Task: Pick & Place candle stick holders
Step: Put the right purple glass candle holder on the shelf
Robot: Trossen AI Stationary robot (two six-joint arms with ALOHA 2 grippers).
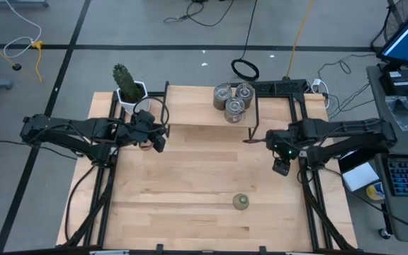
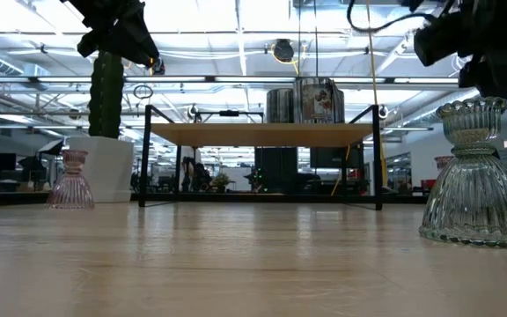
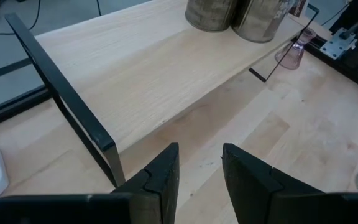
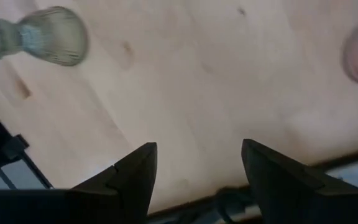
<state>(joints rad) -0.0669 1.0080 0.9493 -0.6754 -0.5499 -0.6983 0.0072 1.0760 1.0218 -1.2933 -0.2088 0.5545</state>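
Metal holders [image 1: 233,99]: no legible labels

Even, bright light falls from ceiling strip lamps [image 2: 236,18] that glare white in my low view. Shadows on the tabletop [image 1: 204,177] are soft. My right wrist view is blurred, the olive-green holder [image 4: 42,34] smeared; my left fingers [image 3: 166,180] look sharp.

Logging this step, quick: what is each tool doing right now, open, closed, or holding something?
Left tool: open with a narrow gap, holding nothing, near the shelf.
Right tool: open wide, empty, above bare table.
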